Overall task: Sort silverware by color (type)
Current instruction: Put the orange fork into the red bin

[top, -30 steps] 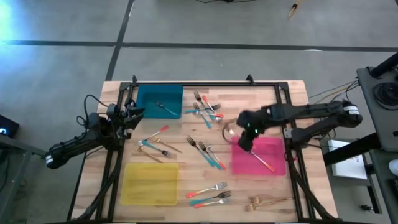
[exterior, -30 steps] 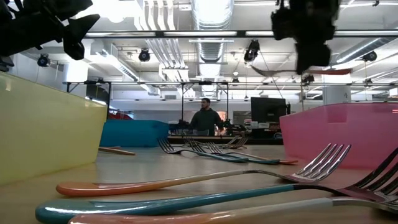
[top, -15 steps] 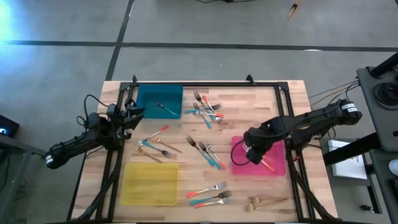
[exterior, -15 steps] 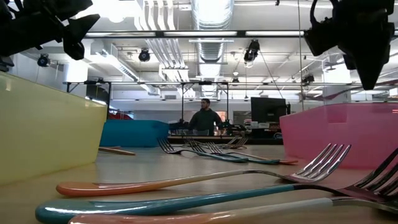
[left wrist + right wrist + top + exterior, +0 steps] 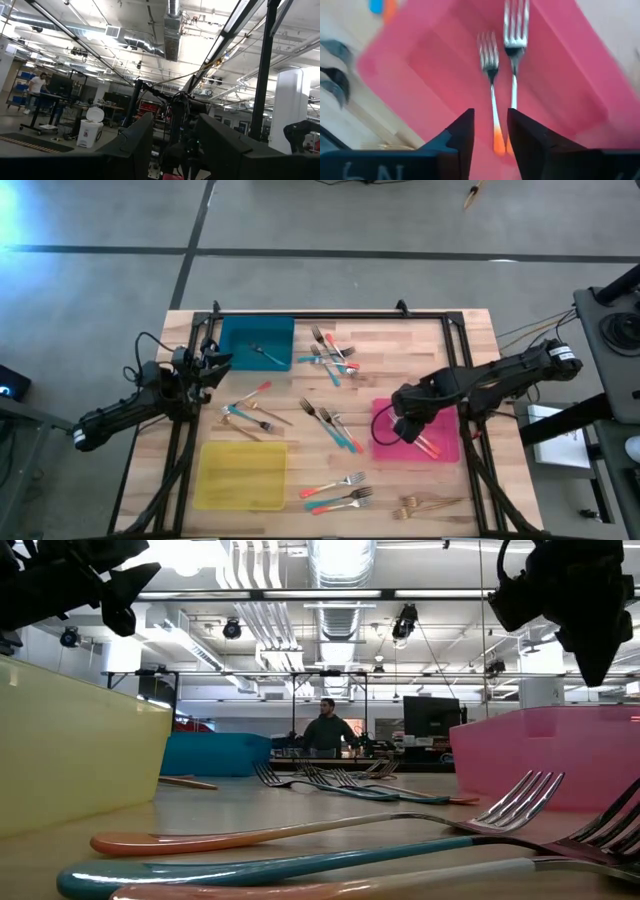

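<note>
My right gripper [image 5: 406,426] [image 5: 490,142] hangs open over the near left part of the pink tray [image 5: 443,416]. Two orange-handled forks [image 5: 492,85] [image 5: 514,60] lie side by side on the tray's floor, beyond the gap between the fingers and clear of them. More teal- and orange-handled silverware [image 5: 330,426] lies flat in loose groups on the wooden table. My left gripper [image 5: 216,363] waits open at the table's left edge, raised and holding nothing [image 5: 172,145].
A teal tray [image 5: 240,340] with one fork [image 5: 268,356] stands far left; a yellow tray [image 5: 240,476] stands near left. Fork groups lie at the far middle [image 5: 332,356], left [image 5: 250,412] and near middle [image 5: 338,492]. Gold forks [image 5: 428,502] lie near the front edge. A person stands in the room behind.
My right gripper has carried an orange-handled fork toward the table's near and right edges over the pink tray, then let it go. That fork now lies in the tray beside the one that was there before.
</note>
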Available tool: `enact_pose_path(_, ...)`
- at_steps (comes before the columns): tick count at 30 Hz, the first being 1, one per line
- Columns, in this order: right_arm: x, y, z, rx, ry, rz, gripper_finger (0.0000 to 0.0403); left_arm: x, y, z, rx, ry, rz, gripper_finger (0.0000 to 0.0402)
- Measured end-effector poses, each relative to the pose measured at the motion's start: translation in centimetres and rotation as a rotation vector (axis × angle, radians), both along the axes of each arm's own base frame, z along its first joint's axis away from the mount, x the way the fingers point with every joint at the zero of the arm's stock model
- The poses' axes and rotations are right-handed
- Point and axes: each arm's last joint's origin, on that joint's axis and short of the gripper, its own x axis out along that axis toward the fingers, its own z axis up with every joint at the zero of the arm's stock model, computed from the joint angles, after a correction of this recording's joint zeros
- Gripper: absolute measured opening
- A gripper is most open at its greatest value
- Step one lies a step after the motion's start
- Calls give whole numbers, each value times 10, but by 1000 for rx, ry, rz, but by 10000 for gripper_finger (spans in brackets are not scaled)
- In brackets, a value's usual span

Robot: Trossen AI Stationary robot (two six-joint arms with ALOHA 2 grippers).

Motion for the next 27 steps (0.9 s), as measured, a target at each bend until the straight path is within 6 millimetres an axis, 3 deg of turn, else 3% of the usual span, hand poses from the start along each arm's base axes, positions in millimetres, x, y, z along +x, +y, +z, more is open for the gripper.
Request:
enact_pose_path(3,9,-3,5,-77,-106,58,121,0,0,0,0,0,0,141)
enact_pose_path(7,25,-18,10,-309,-280,52,124,0,0,0,0,0,0,141)
enact_pose_path(10,35,-36,13,-448,-351,-59,123,0,0,0,0,0,0,141)
enact_pose_path(17,56,-90,-1,-533,-339,-124,128,0,0,0,0,0,0,141)
enact_pose_path(23,91,-131,-23,-436,-459,134,122,1,0,-1,-4,8,0,141)
enact_pose_path(27,111,-151,-33,-426,-408,282,117,1,0,-1,-5,11,0,141)
